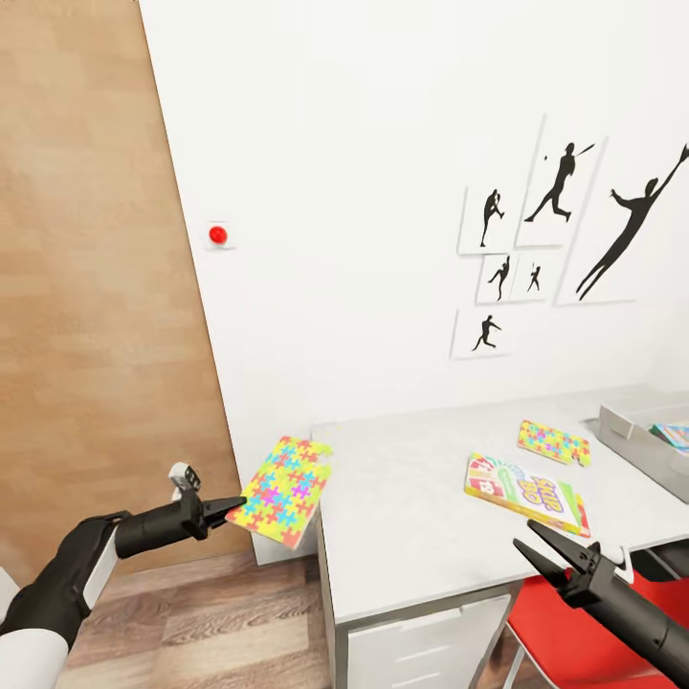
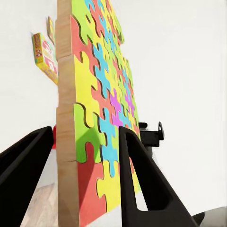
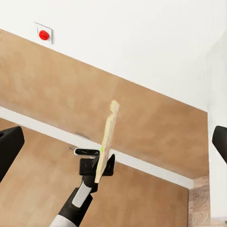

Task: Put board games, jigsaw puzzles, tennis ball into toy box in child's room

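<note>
Item 1, jigsaw puzzle (image 1: pixel 284 491): thin flat rectangle in a multicoloured piece pattern, at lower centre-left of the head view, off the counter's (image 1: pixel 411 517) left end and above the wood-plank floor (image 1: pixel 211 612). It is tilted, long axis running from lower left up toward upper right, patterned face toward the camera. Its lower left corner sits between the fingers of the left end effector (image 1: pixel 230 504), which is clenched on it. In the left wrist view the puzzle (image 2: pixel 97 118) runs from the fingers (image 2: pixel 137 175) away up the frame, its plain wooden edge showing; its near end is cut off by the lower frame edge. In the right wrist view it is seen edge-on (image 3: pixel 106 142), a thin pale sliver standing upright from the left end effector (image 3: pixel 99 163), pattern unreadable.

Item 2, second jigsaw puzzle (image 1: pixel 554 442): flat on the counter at right, long axis left to right.

Item 3, Skip-Bo board game (image 1: pixel 526 494): flat on the counter, lower right of centre, long axis slanting down to the right.

Item 4, toy box (image 1: pixel 632 431): right edge of the head view, cut off by the frame; a blue-teal item (image 1: pixel 673 435) inside is only partly visible and hard to identify.

Item 5, right end effector (image 1: pixel 538 550): lower right, fingers spread, released, holding nothing, above a red chair (image 1: pixel 565 641).
</note>
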### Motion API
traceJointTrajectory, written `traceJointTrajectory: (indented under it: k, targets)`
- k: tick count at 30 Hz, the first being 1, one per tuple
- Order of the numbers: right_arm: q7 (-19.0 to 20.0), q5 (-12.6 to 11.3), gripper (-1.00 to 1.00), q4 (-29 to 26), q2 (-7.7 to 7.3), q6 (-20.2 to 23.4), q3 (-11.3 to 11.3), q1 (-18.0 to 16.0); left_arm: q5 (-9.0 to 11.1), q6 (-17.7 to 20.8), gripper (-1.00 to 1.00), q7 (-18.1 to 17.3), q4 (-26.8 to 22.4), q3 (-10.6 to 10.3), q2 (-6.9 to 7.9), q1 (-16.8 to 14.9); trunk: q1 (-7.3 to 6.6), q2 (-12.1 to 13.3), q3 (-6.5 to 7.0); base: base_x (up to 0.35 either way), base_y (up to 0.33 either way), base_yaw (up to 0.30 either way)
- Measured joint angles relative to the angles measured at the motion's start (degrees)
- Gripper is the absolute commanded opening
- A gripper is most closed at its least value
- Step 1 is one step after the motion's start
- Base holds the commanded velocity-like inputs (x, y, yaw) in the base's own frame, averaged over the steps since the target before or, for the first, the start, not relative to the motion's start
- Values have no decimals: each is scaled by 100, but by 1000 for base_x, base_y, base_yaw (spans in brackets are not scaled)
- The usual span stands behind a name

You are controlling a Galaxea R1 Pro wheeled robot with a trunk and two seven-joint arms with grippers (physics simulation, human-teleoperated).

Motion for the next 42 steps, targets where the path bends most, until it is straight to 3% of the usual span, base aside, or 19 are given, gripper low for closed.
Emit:
traceJointTrajectory:
  k: [3,7,25,42]
  targets:
    - [5,-5,100,-27,27,-2,-7,31,9,-2,-100,-196,-201,-4,86,78,-66,120,54,-5,0,0]
    - [14,-8,100,-32,-10,-2,-22,44,14,-1,-100,-197,-372,-9,124,127,-151,281,126,-148,0,0]
    - [38,-7,100,3,40,-2,-26,46,13,0,-100,-197,-394,-9,155,161,-550,1004,450,-48,0,-11]
    - [41,-7,100,21,41,-2,-25,46,19,0,-100,-197,-394,-5,241,162,-923,1687,772,-102,0,-254]
